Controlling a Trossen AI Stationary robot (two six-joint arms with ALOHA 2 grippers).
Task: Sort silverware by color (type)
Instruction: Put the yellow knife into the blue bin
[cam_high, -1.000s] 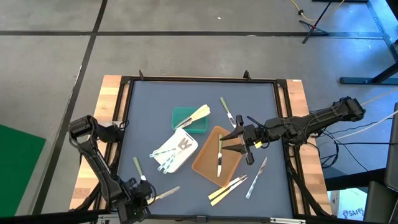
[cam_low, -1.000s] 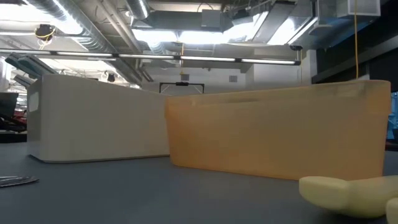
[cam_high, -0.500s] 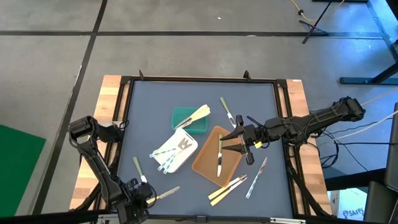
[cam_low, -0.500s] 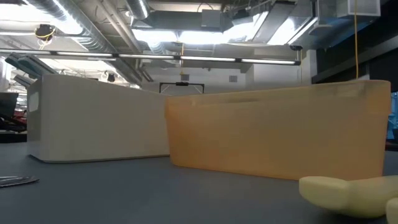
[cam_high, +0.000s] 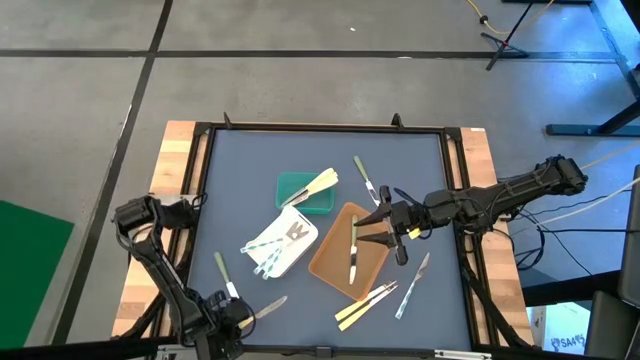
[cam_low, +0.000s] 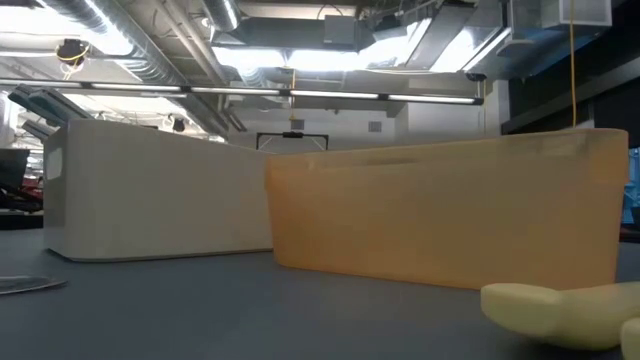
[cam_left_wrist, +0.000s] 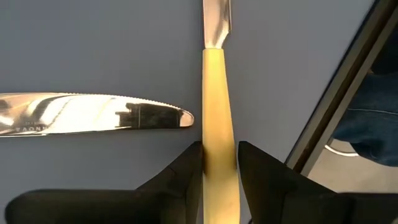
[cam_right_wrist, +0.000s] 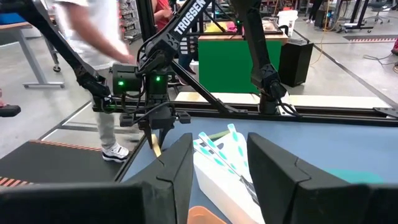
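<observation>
Pick-up step: left end effector (cam_left_wrist: 219, 168) clamps a yellowish-handled utensil (cam_left_wrist: 218, 130) near the white tray (cam_high: 283, 243); next, lift it trayward; right end effector (cam_high: 383, 226) hovers unclenched, empty, over the brown tray (cam_high: 332, 262).

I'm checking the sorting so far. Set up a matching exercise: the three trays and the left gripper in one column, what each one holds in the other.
Column one:
1. green tray
2. white tray
3. brown tray
4. left gripper

Column two:
A. one olive-handled knife
B. yellowish utensil handle, pinched between the fingers
C. cream utensils, sticking out over the rim
D. translucent bluish utensils

Pairs: 1-C, 2-D, 3-A, 4-B
</observation>
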